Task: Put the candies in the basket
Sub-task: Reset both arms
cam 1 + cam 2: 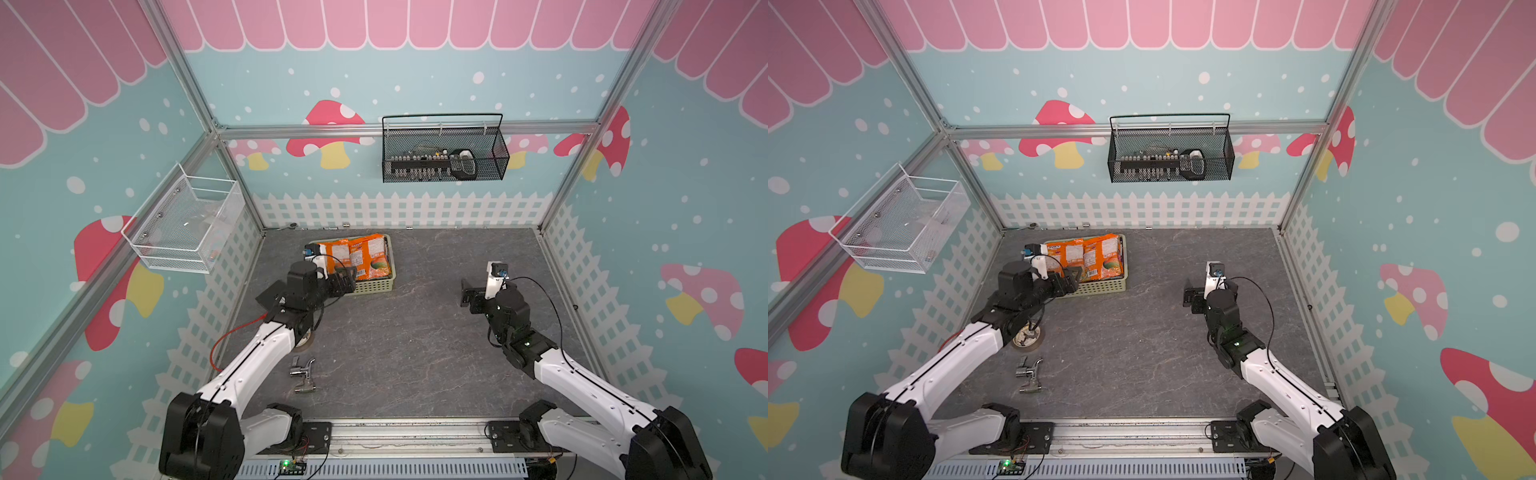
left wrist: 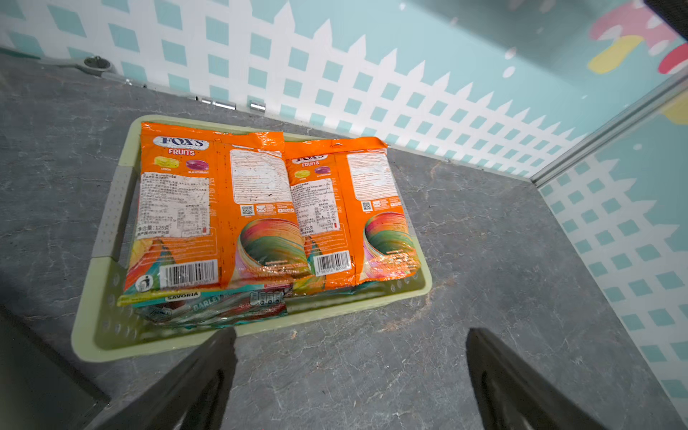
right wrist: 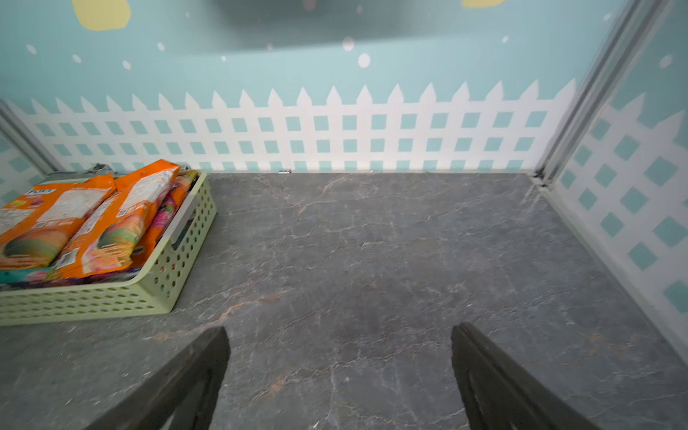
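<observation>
The pale yellow-green basket [image 1: 376, 287] [image 1: 1102, 286] [image 2: 111, 346] [image 3: 111, 301] sits at the back left of the grey floor. It is piled with candies, with two orange "FOX'S Fruits" bags [image 2: 208, 208] [image 2: 353, 208] lying side by side on top [image 1: 357, 257] [image 1: 1088, 255] [image 3: 56, 219]. Teal and purple bags [image 2: 208, 307] show beneath them. My left gripper [image 1: 350, 281] [image 1: 1075, 278] [image 2: 350, 335] hovers at the basket's near edge, open and empty. Well to the right over bare floor, my right gripper [image 1: 467, 296] [image 1: 1190, 297] [image 3: 340, 331] is open and empty too.
A black wire basket [image 1: 444, 158] hangs on the back wall and a white wire basket [image 1: 187, 224] on the left wall. A metal tap fitting [image 1: 301, 370] and a tape roll [image 1: 1027, 336] lie near my left arm. A ratchet wrench [image 2: 96, 63] rests by the back wall.
</observation>
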